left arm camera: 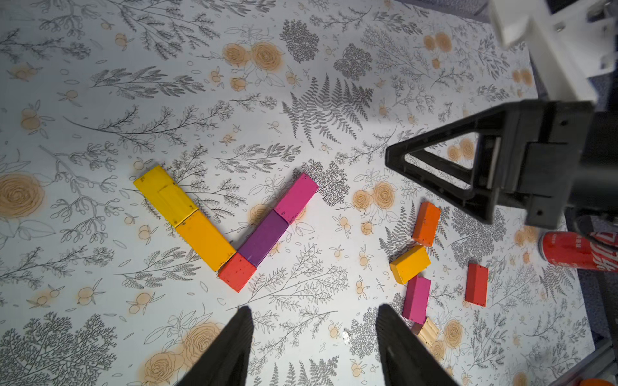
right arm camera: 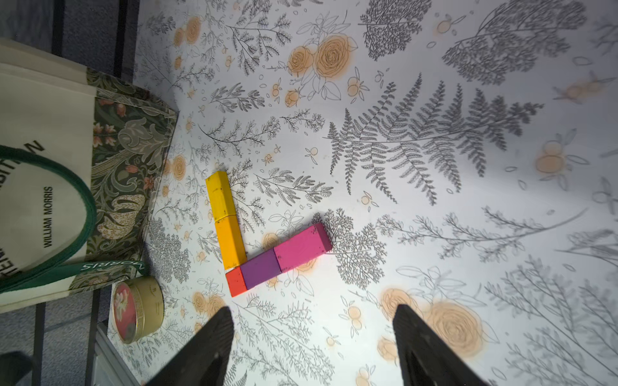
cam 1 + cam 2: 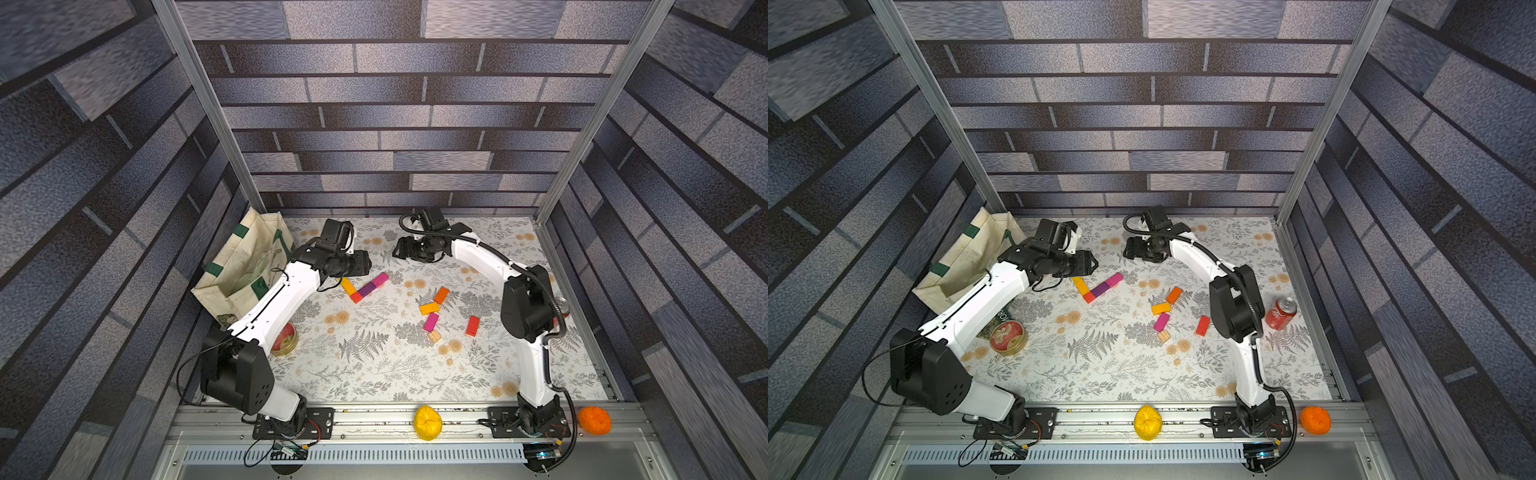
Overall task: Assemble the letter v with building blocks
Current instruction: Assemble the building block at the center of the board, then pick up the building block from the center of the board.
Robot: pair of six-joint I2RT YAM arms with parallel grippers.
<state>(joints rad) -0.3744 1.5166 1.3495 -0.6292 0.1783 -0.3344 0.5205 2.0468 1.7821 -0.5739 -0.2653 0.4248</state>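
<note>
Five building blocks lie as the letter v [image 3: 364,286]: yellow [image 1: 165,195], amber [image 1: 204,240], red at the point [image 1: 237,272], purple [image 1: 264,237] and magenta [image 1: 296,197]. To its right, several loose blocks lie scattered: orange [image 1: 426,224], amber [image 1: 409,264], magenta [image 1: 416,299], a wood cube [image 1: 428,332] and red [image 1: 476,284]. My left gripper [image 1: 315,309] hangs open above the mat near the red point, holding nothing. My right gripper [image 2: 313,309] is open too, above the mat behind the v, nothing between its fingers [image 1: 398,158].
A cream tote bag [image 3: 245,262] stands at the left back. A round tin [image 3: 1008,336] sits by the left arm and a red soda can [image 3: 1281,311] by the right arm. A yellow lump [image 3: 428,422] and an orange lump [image 3: 595,420] rest on the front rail.
</note>
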